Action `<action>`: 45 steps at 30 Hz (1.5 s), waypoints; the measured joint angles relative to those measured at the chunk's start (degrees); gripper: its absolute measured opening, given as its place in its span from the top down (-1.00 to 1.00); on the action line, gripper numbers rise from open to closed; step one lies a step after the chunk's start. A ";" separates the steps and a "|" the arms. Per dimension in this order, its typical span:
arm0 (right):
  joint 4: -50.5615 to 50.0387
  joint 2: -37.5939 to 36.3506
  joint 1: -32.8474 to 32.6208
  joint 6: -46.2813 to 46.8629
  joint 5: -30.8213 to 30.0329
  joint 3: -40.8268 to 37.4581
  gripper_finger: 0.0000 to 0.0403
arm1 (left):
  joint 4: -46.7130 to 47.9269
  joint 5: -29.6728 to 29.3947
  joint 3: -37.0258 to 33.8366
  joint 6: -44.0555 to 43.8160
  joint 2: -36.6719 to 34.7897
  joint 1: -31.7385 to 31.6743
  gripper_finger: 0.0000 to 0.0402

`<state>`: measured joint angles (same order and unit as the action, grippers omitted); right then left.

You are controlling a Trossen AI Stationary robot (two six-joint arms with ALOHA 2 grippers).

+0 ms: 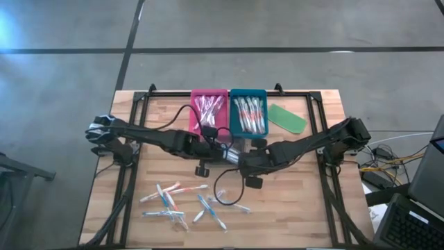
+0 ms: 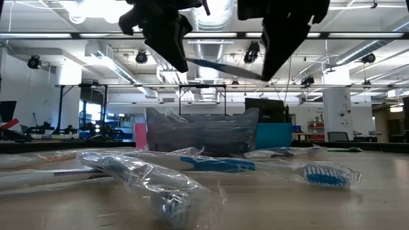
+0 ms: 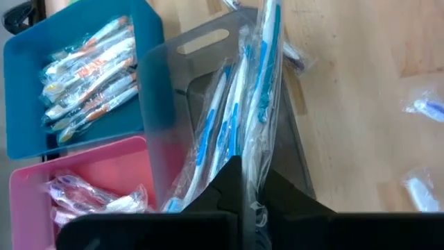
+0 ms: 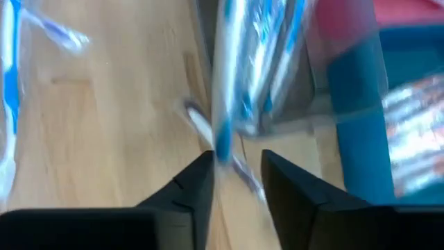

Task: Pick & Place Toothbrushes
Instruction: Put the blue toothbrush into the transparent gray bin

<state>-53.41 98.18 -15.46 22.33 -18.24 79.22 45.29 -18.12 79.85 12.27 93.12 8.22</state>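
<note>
Left end effector (image 3: 243, 182) pinched shut on a wrapped toothbrush (image 3: 266, 83) extending lengthwise above the grey tray (image 3: 208, 48), right end effector (image 4: 236, 173) parted alongside.

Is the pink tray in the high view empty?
No, the pink tray holds several wrapped toothbrushes, and it sits beside the blue tray.

We see two dark, jointed robot arms, matte black, each built of slim segments linked by bulkier rounded joints. A thin black cable loops loose beside the right arm (image 1: 305, 147). The left arm (image 1: 149, 137) ends in blunt, angular black fingers (image 3: 225, 187).
</note>
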 joint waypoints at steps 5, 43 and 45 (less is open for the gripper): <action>-7.03 -3.08 0.00 4.91 0.27 0.02 0.19 | 2.87 -4.02 -0.11 0.14 -0.33 -1.26 0.92; -11.89 -28.99 0.00 8.90 -10.53 -2.56 -0.06 | -18.94 13.76 -18.67 10.58 -1.36 -13.52 0.93; -11.89 -28.99 0.00 8.81 -10.51 -2.96 -0.05 | -20.10 13.79 -19.75 10.52 -1.33 -13.65 0.93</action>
<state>-65.29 69.19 -15.46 31.14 -28.75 76.26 25.19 -4.34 60.10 22.79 91.79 -5.43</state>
